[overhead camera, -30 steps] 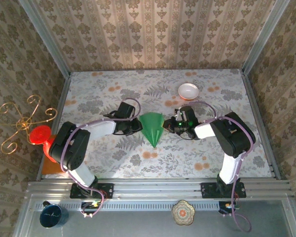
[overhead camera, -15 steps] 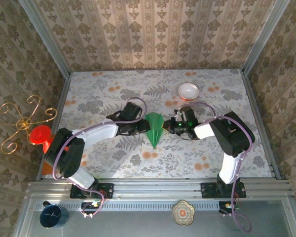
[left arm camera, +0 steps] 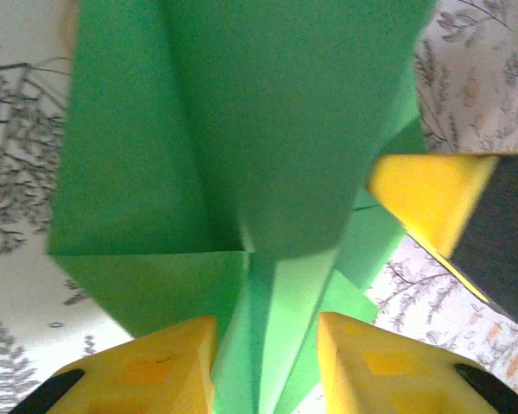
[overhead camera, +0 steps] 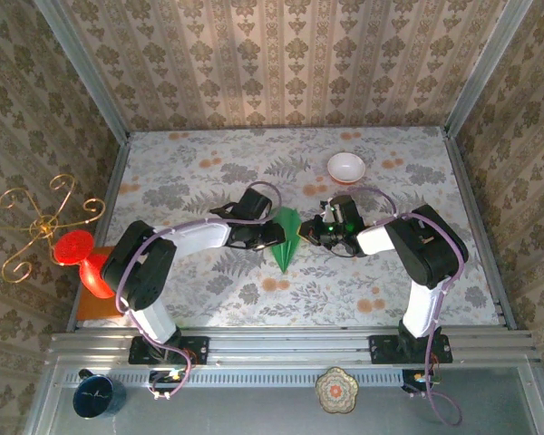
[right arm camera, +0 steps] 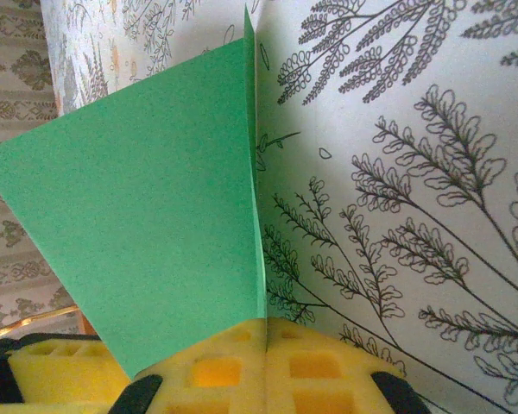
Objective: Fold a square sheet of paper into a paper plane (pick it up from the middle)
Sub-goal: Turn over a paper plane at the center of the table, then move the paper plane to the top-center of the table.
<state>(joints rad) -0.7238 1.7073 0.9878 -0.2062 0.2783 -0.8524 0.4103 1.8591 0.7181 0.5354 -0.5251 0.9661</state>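
The bright-green paper plane lies mid-table as a narrow dart, its tip pointing toward the arms. My left gripper is at its left side. In the left wrist view the left gripper is open, and a raised fold of the paper plane stands between its yellow fingers. My right gripper holds the right side. In the right wrist view the right gripper has its pads pressed together on the edge of the upright green paper plane. Both right fingers show beside the paper.
A white bowl with a red rim sits behind the right gripper. A red object on an orange board and a gold wire stand are at the left edge. A blue cup and a patterned dish lie on the front rail.
My left gripper has slid right against the paper, and the wide green triangle has closed up into a narrow dart. The right gripper has held its place.
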